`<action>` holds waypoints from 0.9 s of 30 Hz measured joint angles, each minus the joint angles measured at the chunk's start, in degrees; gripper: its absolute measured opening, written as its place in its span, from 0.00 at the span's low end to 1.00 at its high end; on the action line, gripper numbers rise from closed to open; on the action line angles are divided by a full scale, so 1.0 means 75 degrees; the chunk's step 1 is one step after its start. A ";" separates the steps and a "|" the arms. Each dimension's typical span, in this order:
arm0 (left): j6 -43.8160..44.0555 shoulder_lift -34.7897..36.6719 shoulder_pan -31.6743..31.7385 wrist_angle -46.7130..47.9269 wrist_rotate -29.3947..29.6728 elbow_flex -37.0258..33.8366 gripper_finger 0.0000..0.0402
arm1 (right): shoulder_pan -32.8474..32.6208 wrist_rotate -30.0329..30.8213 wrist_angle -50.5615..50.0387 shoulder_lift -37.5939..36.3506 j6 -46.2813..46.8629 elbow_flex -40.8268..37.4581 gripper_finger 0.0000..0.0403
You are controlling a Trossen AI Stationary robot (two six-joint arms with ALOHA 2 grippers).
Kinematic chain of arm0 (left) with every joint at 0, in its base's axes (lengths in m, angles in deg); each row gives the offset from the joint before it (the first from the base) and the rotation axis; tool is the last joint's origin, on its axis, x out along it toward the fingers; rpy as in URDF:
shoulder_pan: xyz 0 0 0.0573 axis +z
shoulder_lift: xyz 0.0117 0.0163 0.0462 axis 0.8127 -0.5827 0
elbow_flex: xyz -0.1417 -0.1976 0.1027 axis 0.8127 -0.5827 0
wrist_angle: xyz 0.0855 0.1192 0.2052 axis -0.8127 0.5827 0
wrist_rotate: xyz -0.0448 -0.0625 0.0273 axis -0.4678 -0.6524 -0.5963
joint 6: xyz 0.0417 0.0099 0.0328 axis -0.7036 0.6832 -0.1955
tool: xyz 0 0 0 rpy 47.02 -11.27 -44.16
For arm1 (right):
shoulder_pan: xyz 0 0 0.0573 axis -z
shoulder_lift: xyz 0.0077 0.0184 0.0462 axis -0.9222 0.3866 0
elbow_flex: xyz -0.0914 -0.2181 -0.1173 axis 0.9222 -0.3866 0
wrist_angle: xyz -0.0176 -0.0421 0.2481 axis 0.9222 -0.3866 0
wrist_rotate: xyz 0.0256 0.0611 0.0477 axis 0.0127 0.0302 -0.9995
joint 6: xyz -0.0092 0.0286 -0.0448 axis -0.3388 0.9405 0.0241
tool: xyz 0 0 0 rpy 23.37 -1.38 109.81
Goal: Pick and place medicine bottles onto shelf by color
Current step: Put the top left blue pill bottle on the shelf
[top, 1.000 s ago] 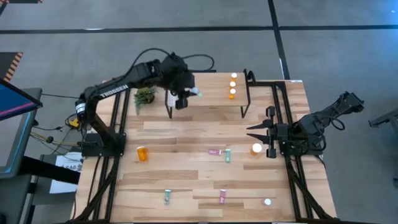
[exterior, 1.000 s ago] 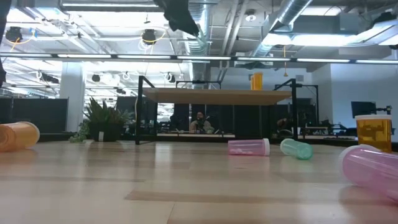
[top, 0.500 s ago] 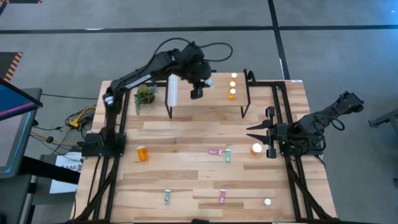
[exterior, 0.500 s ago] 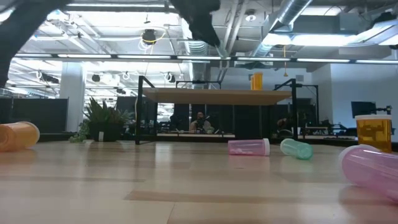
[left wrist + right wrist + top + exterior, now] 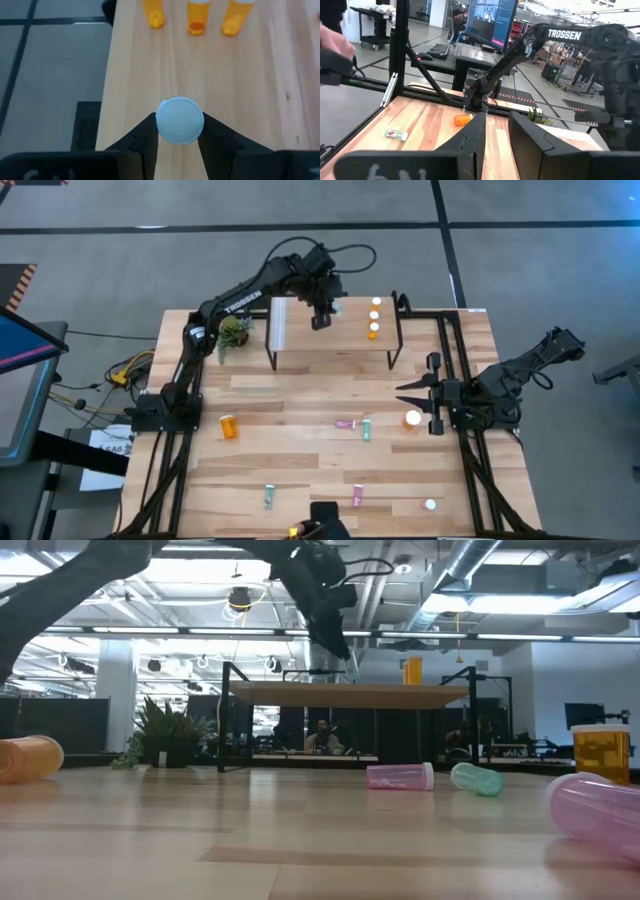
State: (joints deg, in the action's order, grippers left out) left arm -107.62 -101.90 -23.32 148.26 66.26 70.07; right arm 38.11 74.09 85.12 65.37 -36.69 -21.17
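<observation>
My left gripper (image 5: 322,317) hung above the shelf (image 5: 340,345), its fingers clamped on a white-capped teal bottle (image 5: 179,120). Three orange bottles (image 5: 375,317) stood upright in a row near the shelf's far end. My right gripper (image 5: 412,396) waited at the table's right edge — fingers slightly apart, holding nothing. Pink, teal and orange bottles (image 5: 356,427) lay scattered on the table (image 5: 300,470) — one orange bottle (image 5: 412,418) stood upright.
</observation>
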 joint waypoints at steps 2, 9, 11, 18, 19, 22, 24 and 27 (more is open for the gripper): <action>-0.0097 -0.0001 0.0054 0.0060 0.0039 0.0000 0.27 | 0.0011 0.0023 -0.0003 -0.0002 -0.0007 0.0000 0.26; -0.0144 -0.0143 0.0115 0.0077 0.0140 -0.0003 0.27 | 0.0008 0.0189 0.0000 0.0001 -0.0036 0.0000 0.26; -0.0144 -0.0134 0.0118 0.0078 0.0140 0.0003 0.27 | 0.0008 0.0189 0.0003 -0.0002 -0.0036 0.0000 0.26; -0.0244 -0.0140 0.0142 -0.0025 0.0151 0.0000 0.27 | 0.0008 0.0189 0.0003 -0.0002 -0.0045 0.0000 0.26; -0.0284 -0.0154 0.0156 -0.0119 0.0148 0.0000 0.27 | 0.0008 0.0189 0.0003 -0.0002 -0.0056 0.0000 0.26; -0.0249 -0.0251 0.0231 -0.0355 0.0089 0.0002 0.27 | 0.0008 0.0189 0.0001 0.0001 -0.0057 0.0000 0.26; -0.0246 -0.0271 0.0267 -0.0322 0.0044 -0.0009 0.27 | 0.0008 0.0192 0.0005 -0.0002 -0.0054 0.0000 0.26; -0.0284 -0.0259 0.0277 -0.0339 0.0043 -0.0006 0.27 | 0.0008 0.0192 -0.0003 -0.0002 -0.0025 0.0000 0.26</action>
State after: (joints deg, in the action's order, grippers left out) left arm -109.75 -103.84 -21.25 145.72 66.58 70.03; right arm 38.17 75.53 85.10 65.36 -36.87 -21.17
